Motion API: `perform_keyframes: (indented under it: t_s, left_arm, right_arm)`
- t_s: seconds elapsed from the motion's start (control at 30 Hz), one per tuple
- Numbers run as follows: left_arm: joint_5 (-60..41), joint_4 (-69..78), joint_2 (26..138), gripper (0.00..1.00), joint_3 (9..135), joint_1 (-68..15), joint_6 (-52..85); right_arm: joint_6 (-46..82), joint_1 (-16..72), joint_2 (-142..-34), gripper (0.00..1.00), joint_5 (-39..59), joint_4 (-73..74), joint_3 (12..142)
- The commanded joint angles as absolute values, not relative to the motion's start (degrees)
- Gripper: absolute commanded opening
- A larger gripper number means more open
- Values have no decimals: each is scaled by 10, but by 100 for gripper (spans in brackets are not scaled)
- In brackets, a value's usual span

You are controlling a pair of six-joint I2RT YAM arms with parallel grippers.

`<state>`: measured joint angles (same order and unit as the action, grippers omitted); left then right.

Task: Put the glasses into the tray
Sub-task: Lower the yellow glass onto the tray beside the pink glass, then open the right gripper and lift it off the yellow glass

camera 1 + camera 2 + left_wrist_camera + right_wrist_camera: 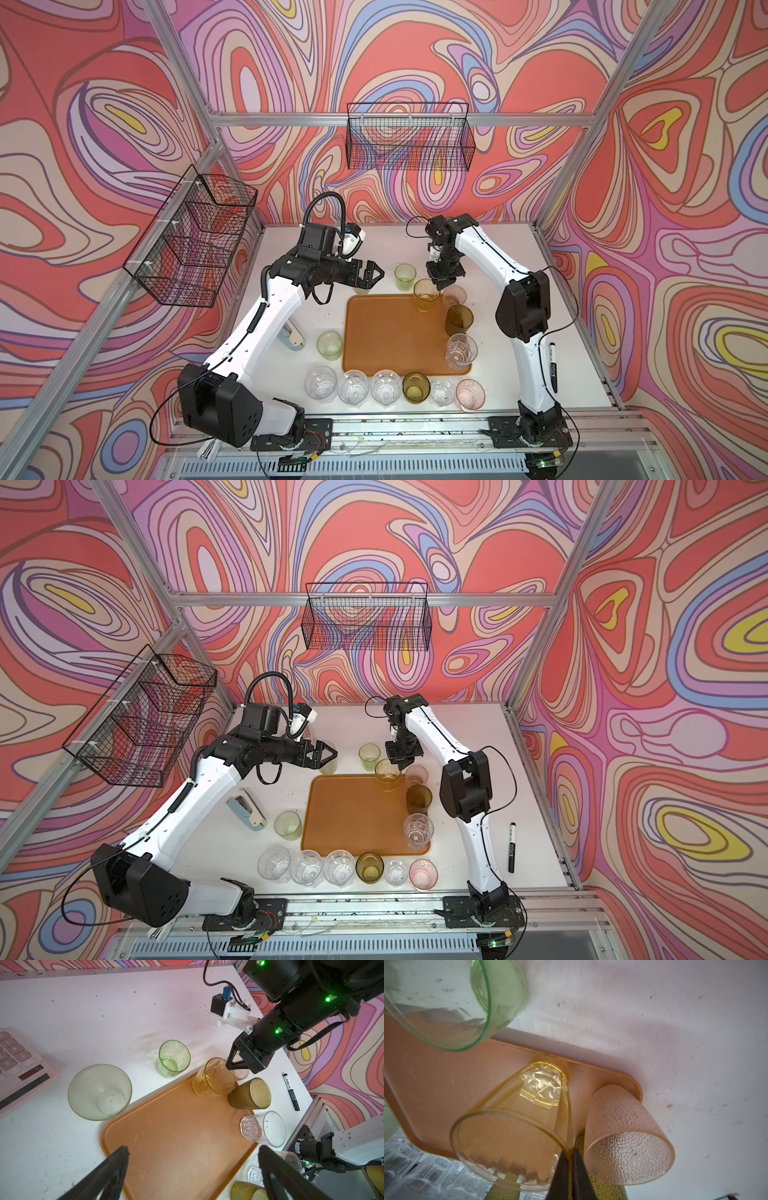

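Note:
The orange-brown tray [386, 336] [353, 816] [176, 1136] lies mid-table. My right gripper [440, 286] [402, 765] [572, 1153] is shut on the rim of an amber glass [426, 296] [512, 1130] near the tray's far right corner, one finger inside and one outside. A pink dimpled glass [455, 295] [627, 1136], a brown glass [459, 319] and a clear glass [460, 351] stand along the tray's right side. A green glass [404, 277] and a pale green glass [329, 344] stand off the tray. My left gripper [374, 276] [192, 1150] hovers open, holding nothing.
Several glasses line the table's front edge [385, 386]. A frosted glass [99, 1092] stands below my left gripper. A calculator [20, 1064], a stapler [245, 810] and a black marker [554, 365] lie on the table. Wire baskets [191, 241] [409, 137] hang on the walls.

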<state>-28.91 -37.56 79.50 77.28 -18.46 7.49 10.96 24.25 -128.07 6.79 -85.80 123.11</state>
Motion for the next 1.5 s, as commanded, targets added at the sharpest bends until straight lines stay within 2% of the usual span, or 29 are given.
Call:
perform_keyframes:
  t_s: [0.0, 0.6, 0.93, 1.13, 1.47]
  left_arm:
    - [-293, -388, 780, 100, 789, -188, 66]
    - [-293, -387, 780, 100, 788, -189, 64]
    - [-294, -388, 779, 100, 788, -189, 64]
    - [-294, -388, 780, 100, 788, -189, 64]
    - [-293, -387, 785, 100, 788, -190, 64]
  right_arm:
    - [105, 245, -1289, 0, 61, -862, 1242]
    - [106, 246, -1296, 2, 40, -859, 1242]
    - [108, 245, -1296, 14, 42, -856, 1253]
    - [109, 245, -1290, 31, 42, -862, 1279]
    - [120, 245, -1273, 33, 60, -801, 1295]
